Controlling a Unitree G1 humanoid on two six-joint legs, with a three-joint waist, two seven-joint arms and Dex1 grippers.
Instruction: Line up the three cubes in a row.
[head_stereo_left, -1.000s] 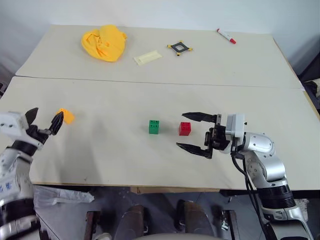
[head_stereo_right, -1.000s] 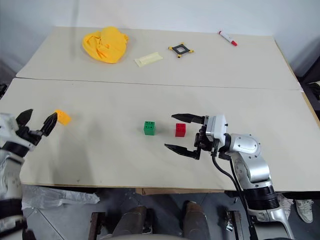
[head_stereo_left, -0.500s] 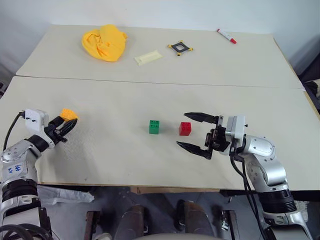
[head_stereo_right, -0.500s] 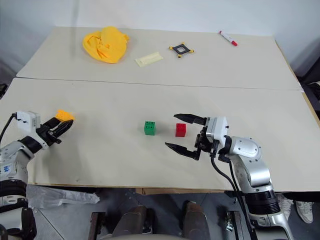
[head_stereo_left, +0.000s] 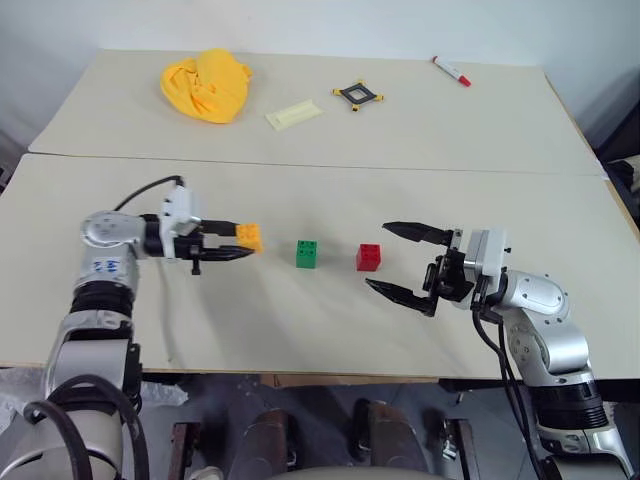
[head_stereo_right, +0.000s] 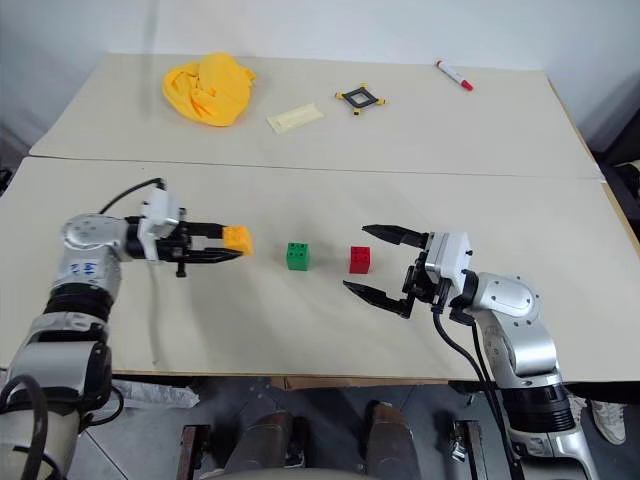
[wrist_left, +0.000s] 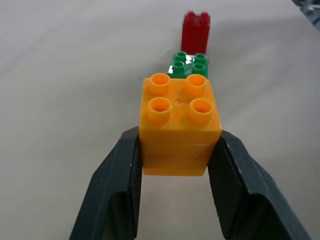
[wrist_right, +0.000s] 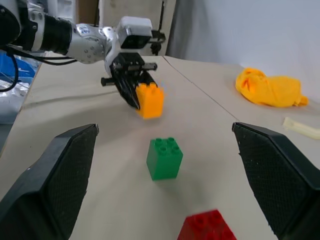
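My left gripper (head_stereo_left: 236, 240) is shut on the orange-yellow cube (head_stereo_left: 250, 237) and points right, holding it studs up just above the table (head_stereo_left: 300, 320). In the left wrist view the orange-yellow cube (wrist_left: 180, 122) sits between the two fingers, with the green cube (wrist_left: 190, 62) and the red cube (wrist_left: 196, 30) in line beyond it. A short gap separates the held cube from the green cube (head_stereo_left: 308, 254). The red cube (head_stereo_left: 368, 258) stands to the green one's right. My right gripper (head_stereo_left: 380, 256) is open right beside the red cube, with nothing in it.
On the far table lie a crumpled yellow cloth (head_stereo_left: 207, 84), a pale strip (head_stereo_left: 293, 114), a black square frame with yellow corners (head_stereo_left: 358, 95) and a red-capped marker (head_stereo_left: 452, 71). A seam (head_stereo_left: 320, 165) runs between the two tables.
My left gripper shut on the orange-yellow cube at the table's left side and carried it right, close to the green cube. The right gripper stayed open beside the red cube.
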